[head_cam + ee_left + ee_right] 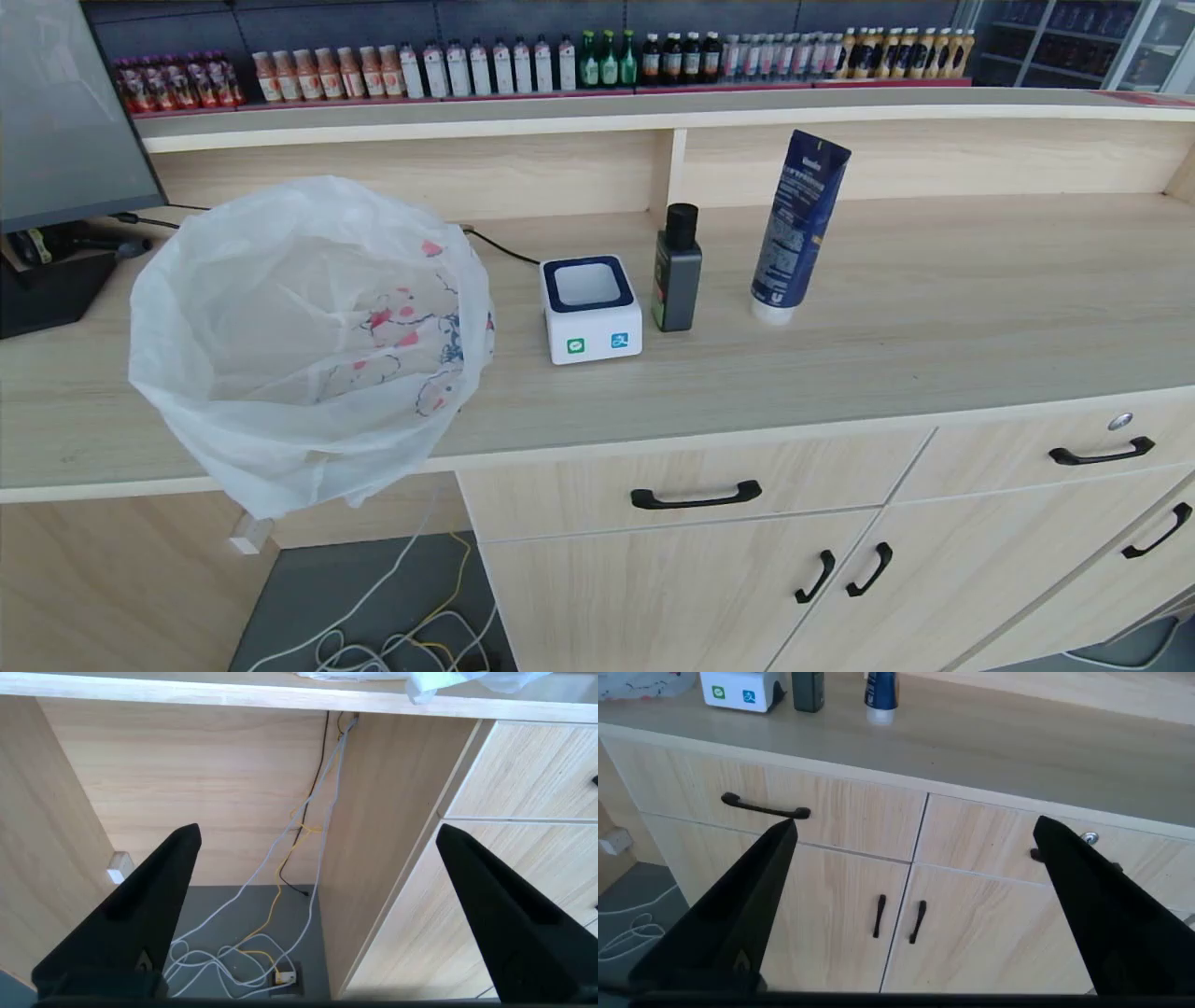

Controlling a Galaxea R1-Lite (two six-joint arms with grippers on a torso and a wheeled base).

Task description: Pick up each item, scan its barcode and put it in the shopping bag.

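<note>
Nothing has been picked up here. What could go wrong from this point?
1. The blue tube stands tall on its small cap and leans; a glancing approach could topple it.
2. The dark bottle stands close beside the scanner; a wide grasp might shove the scanner.
3. The bag hangs over the counter edge; an item dropped in might drag it off.
</note>
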